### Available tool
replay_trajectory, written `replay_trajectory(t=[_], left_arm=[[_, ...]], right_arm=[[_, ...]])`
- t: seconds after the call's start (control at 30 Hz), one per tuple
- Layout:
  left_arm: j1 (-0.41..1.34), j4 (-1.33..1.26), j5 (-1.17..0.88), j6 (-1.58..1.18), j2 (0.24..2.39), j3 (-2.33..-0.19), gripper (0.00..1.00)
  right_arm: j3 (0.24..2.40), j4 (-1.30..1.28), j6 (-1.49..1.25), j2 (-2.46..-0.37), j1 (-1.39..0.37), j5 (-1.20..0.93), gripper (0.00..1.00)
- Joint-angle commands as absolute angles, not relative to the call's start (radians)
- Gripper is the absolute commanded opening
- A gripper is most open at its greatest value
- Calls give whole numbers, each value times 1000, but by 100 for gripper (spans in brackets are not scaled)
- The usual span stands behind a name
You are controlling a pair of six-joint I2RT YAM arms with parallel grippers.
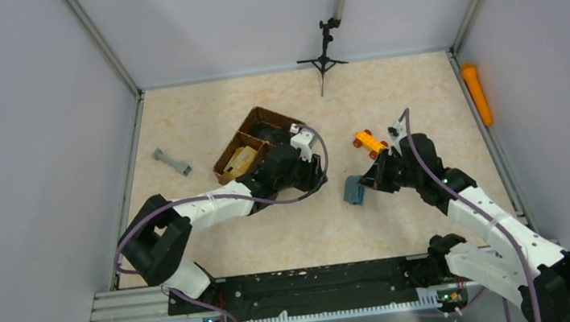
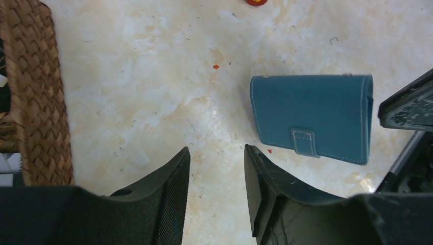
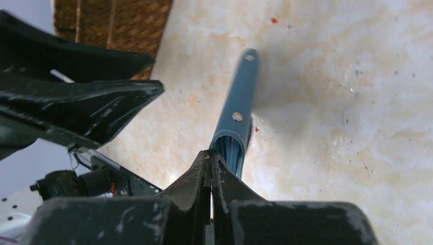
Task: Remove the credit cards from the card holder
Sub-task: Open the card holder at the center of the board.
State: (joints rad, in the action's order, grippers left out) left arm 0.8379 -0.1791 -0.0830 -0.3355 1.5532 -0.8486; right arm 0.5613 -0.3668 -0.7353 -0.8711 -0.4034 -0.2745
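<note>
The flat teal-blue fabric card holder [image 2: 311, 115] sits between my two arms on the mottled beige table [image 2: 153, 76], folded shut with its small strap tab [image 2: 305, 141] across one long edge. It looks raised on edge or tilted rather than lying flat. I can't tell whether its lower edge rests on the surface.

The right gripper [image 3: 211, 161] is the nearer tool. Its fingers are pressed fully together, and the holder's near end is right at their tips. From there the holder's long axis runs straight away from that gripper, so the right wrist camera sees it thin and edge-on.

The left gripper [image 2: 215, 158] has its fingers parted to a moderate gap with nothing between them. The holder lies ahead and to its right, broad face towards it, with bare table in between. I judge the coming move depends on that face-on view: the left fingers must come across to the tab side.

I see no cards. Layered leaves show at the holder's near end, but I can't tell cards from pockets. The right fingers hide their own contact point, so I can't say if they nip a flap. The brown woven basket [image 2: 35, 92] is cut off at the left.
</note>
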Motion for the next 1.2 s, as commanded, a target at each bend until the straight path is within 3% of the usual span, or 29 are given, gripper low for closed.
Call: replay_trajectory(t=[0.0,0.33,0.5,0.53,0.77,0.97,1.17], left_arm=[[826,-242,-215,-373,1578,-867,47],[813,-141,-240,-379,1686,-957,44],[811,-126,-264,-373,1699,-970,45],[811,-120,-285,-377,1711,-979,44],[814,-111,-425,-406,1791,-1029,30],[828,-64,-564,-435,1905,-1121,1],[850,-66,-626,-434,1939,-1147,0]], right_arm=[[711,-443,-592,-881,-452,-237,0],[734,-366,-643,-1020,-512,-258,3],[785,-599,-606,-1008,-511,17,67],[776,-624,-605,-1008,-511,67,73],[657,-625,-681,-1022,-453,252,74],[534,-452,-649,-1039,-300,91,72],[428,-272,-611,-1093,-217,-189,73]])
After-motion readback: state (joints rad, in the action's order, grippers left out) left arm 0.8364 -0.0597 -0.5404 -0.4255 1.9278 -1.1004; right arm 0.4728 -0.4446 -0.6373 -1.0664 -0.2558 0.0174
